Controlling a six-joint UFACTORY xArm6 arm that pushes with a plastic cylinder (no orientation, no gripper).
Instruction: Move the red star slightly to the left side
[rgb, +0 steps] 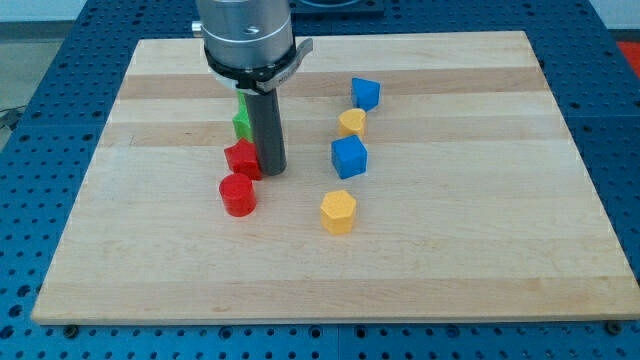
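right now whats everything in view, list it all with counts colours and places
wooden board: 1, pale wood, fills the view, on a blue perforated table
red star block: 1, red, just left of my tip
red cylinder block: 1, red, below the star
green blocks: 2, green, partly hidden behind the rod
blue blocks: 2, upper, middle
yellow blocks: 2, between the blues, lowest
my tip: 1, dark rod, touching or nearly touching the star's right

Bright, even overhead light; soft short shadows under blocks; sharp focus, no glare.
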